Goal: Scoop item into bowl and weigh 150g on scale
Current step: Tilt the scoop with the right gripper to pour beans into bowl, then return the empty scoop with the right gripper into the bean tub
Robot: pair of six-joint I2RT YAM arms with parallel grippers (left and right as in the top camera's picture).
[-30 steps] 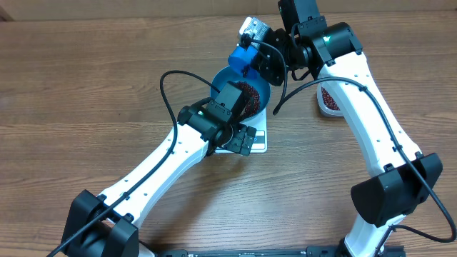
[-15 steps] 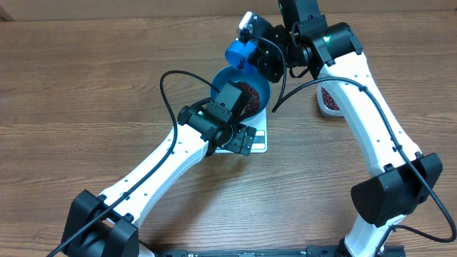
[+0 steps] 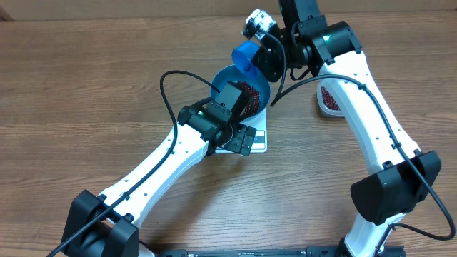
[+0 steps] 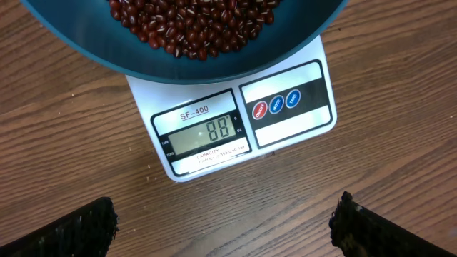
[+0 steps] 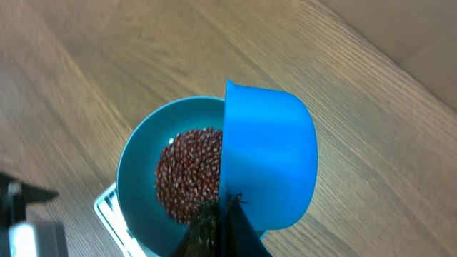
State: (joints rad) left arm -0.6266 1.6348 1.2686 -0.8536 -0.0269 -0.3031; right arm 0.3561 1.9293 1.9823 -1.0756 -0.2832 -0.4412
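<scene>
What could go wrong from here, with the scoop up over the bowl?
1. The right gripper holds the blue scoop tipped above the bowl; any beans left in it could drop past the rim onto the table.
2. The scale display looks like 88 but is blurry, so a misread could end the fill short or over.
3. The open left gripper hovers just beside the scale; a nudge would disturb the weight.

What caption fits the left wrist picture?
Blue bowl of red beans sits on the white scale, open left gripper hovering nearby.
</scene>
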